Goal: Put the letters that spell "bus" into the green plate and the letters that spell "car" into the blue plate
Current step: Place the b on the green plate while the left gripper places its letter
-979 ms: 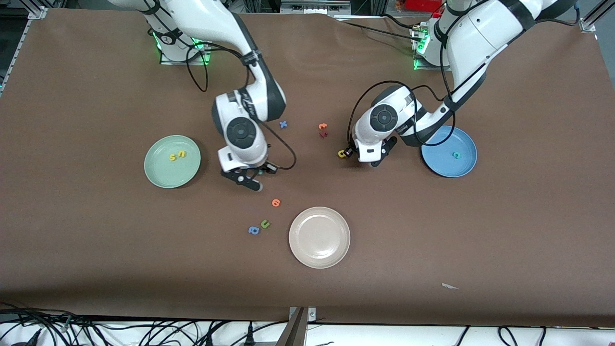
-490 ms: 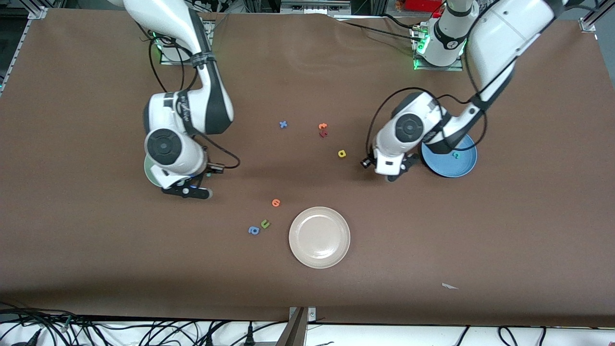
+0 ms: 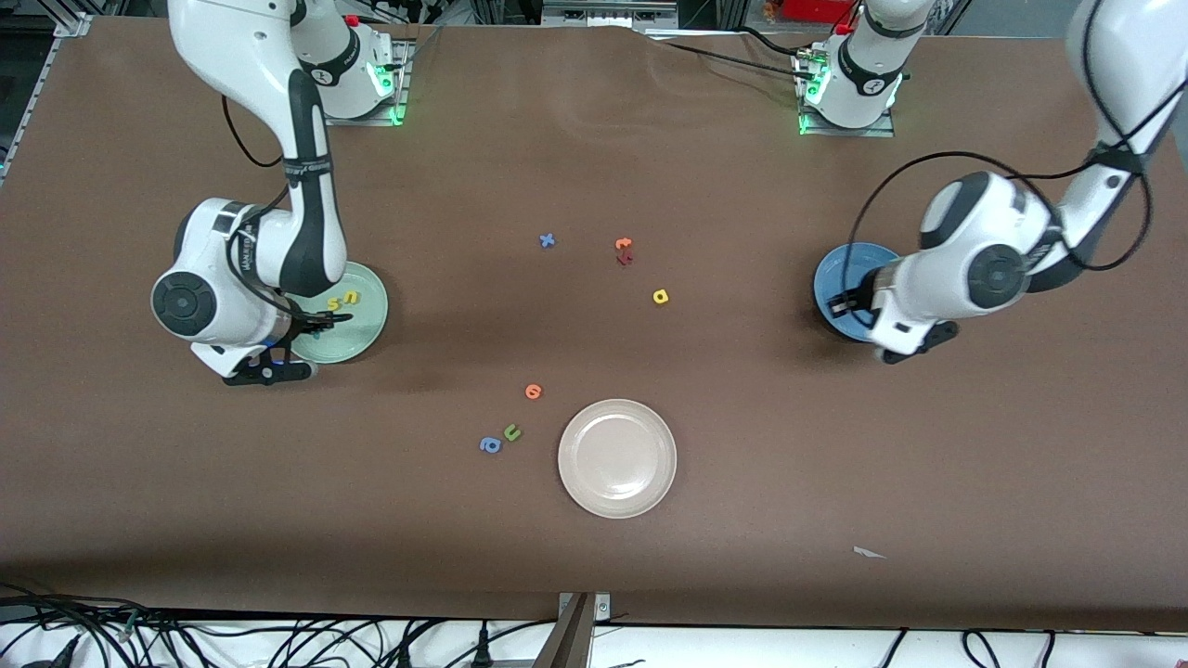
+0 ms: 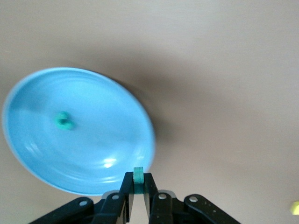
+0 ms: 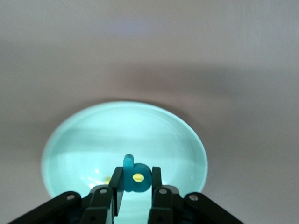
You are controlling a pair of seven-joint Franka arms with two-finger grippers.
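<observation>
Currently the right end effector (image 5: 135, 186) pinches the teal b (image 5: 135, 176) over the green plate (image 3: 367, 320), which holds the yellow s (image 3: 332, 303) and yellow u (image 3: 350, 297), while the left end effector (image 4: 138, 193) pinches the thin teal r (image 4: 138, 179) over the blue plate's (image 4: 79, 135) rim, the teal c (image 4: 63, 121) inside. Risk: released at the rim, the r could tip off onto the surface (image 3: 835, 445). Count, around the cream plate (image 3: 617, 457): three plates, one yellow a (image 3: 660, 297) loose, six spare letters.
</observation>
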